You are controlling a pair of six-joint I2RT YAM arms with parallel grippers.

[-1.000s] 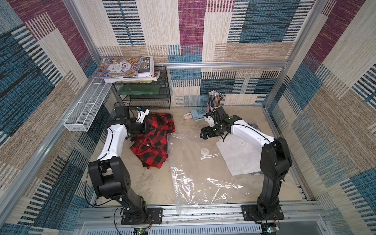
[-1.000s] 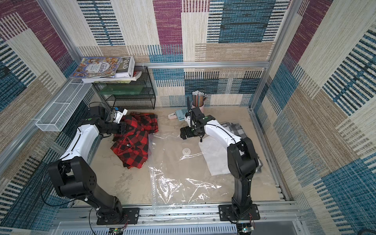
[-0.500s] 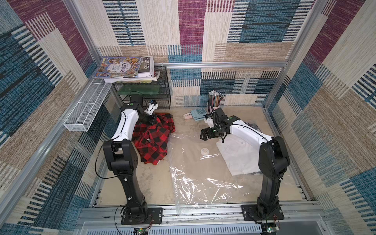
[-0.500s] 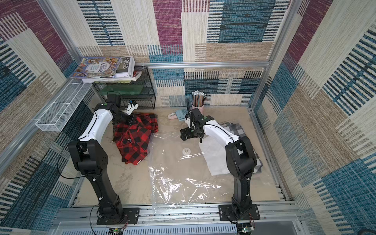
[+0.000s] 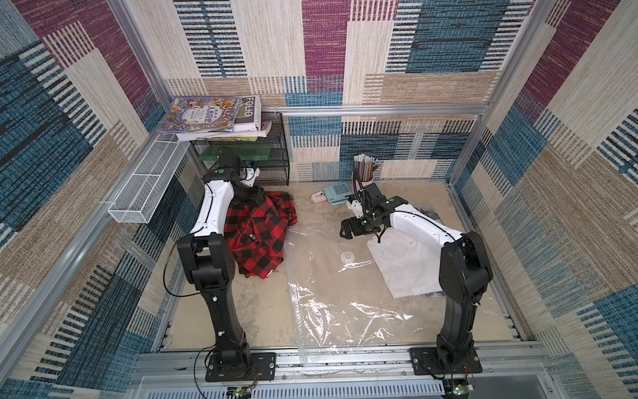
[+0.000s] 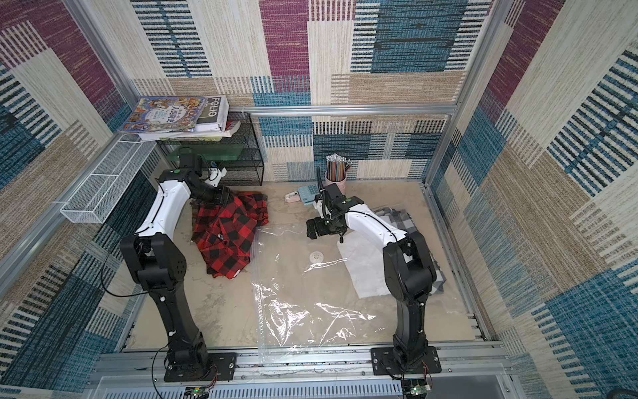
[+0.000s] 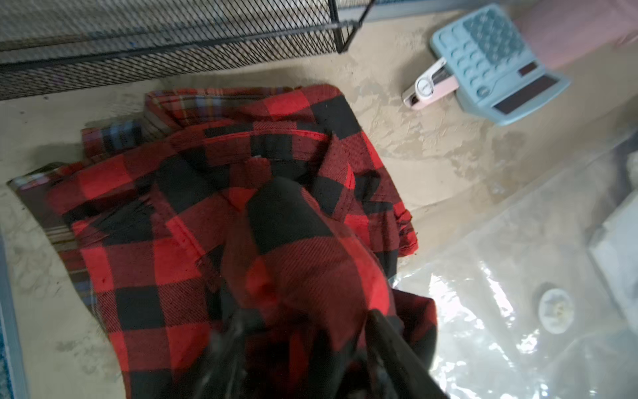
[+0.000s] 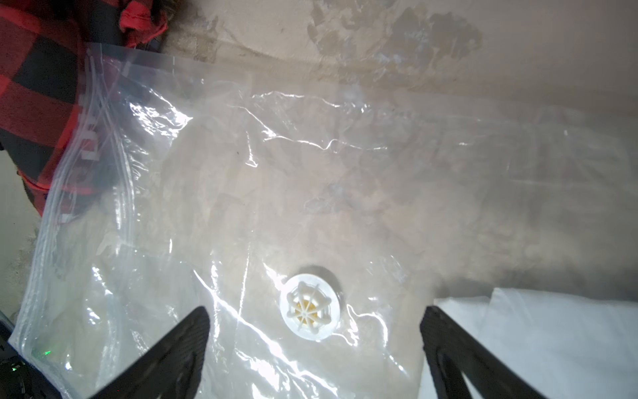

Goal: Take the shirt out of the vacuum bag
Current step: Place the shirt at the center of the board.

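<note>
Red-and-black plaid: in both top views the shirt (image 5: 257, 238) lies rumpled on the bench (image 5: 262, 311) on the left arm's side. It is outside the vacuum bag (image 5: 331, 304) and touches the bag's zip-seal edge. One fold is drawn up toward the left jaws, which hang above it just beside the wire rack (image 5: 272, 162). I judge that lift is meant to carry the cloth clear of the bag's mouth. The right jaws hover over the flat bag near its valve (image 5: 346, 256), probably placed to pin the plastic if it drags.

The left wrist view shows a ridge of shirt (image 7: 293, 262) rising between the left jaws, which stand apart. Whether they pinch that ridge or merely flank it, I cannot tell.

The right wrist view shows the right jaws spread wide and empty, with the valve (image 8: 309, 308) below the gap between them. The bag (image 8: 310, 172) looks empty here. A strip of shirt (image 8: 31, 86) shows through the zip edge; whether it lies inside the bag or under it, I cannot say. A white cloth (image 8: 552, 338) lies just beside the valve.
</note>
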